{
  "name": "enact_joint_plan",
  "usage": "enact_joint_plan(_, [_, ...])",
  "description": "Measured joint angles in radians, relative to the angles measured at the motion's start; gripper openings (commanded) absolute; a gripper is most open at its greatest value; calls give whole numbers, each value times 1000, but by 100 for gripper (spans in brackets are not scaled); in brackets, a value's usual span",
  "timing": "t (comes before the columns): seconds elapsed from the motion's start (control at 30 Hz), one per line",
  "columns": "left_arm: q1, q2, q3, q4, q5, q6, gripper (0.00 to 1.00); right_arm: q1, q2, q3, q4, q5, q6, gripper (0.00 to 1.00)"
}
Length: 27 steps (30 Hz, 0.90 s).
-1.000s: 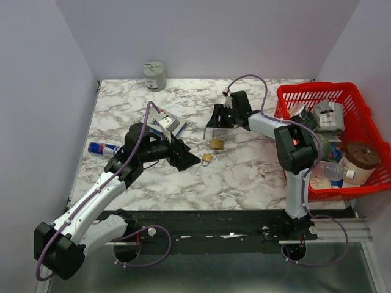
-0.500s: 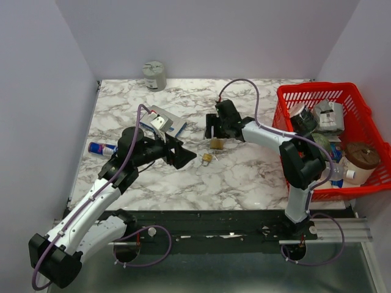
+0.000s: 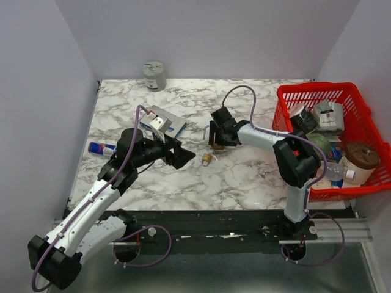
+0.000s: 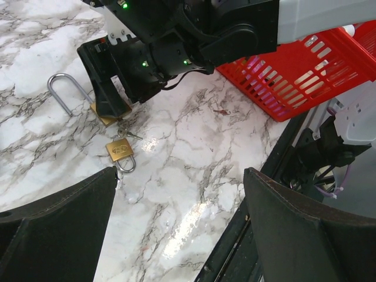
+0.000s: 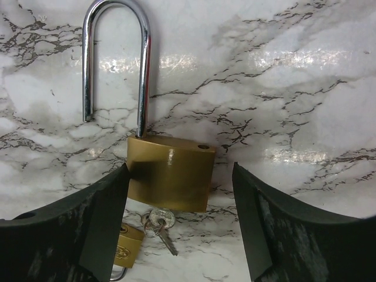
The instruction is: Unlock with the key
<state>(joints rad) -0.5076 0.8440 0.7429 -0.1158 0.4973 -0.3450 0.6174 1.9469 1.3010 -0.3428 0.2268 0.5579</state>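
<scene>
Targeting large brass padlock (image 5: pixel 170 173) with long steel shackle: lies flat on white marble tabletop (image 3: pixel 244 177), well left of red plastic basket (image 3: pixel 311 85). Runs lengthwise straight away from right wrist camera, shackle at far end, keyhole end nearest. Shows one shackle leg ending clear of body, so probably sprung, judgement only. Has small silver key (image 5: pixel 160 224) on a ring at keyhole end; seated in keyhole or just lying there, cannot tell. Sits just beside small brass padlock (image 4: pixel 119 151), slightly nearer to basket.

Straddling padlock body with right gripper (image 5: pixel 179 176): spread wide, gripping nothing, one pad on each flank; near-side pad at body edge, contact unclear.

Hovering farther again from basket with left gripper (image 4: pixel 179 223): also spread wide, empty, near small padlock but apart from it.

Favours right arm by far. Calls for closing across body width, square to long axis, then bringing left arm in for key. Risks lock skating on smooth marble.
</scene>
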Motion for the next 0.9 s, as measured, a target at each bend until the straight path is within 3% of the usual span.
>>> enact_joint_plan(0.33, [0,-1,0,0,0,-7,95,34,45,52,-48,54,11,76])
enact_joint_plan(0.43, [0,-1,0,0,0,-7,95,41,51,59,-56,71,13,66])
enact_joint_plan(0.47, [0,-1,0,0,0,-7,95,43,54,63,-63,76,13,55])
enact_joint_plan(0.57, [0,-1,0,0,0,-7,95,45,60,73,-77,90,16,45])
enact_joint_plan(0.9, [0,-1,-2,0,-8,-7,95,15,72,100,-101,81,-38,40])
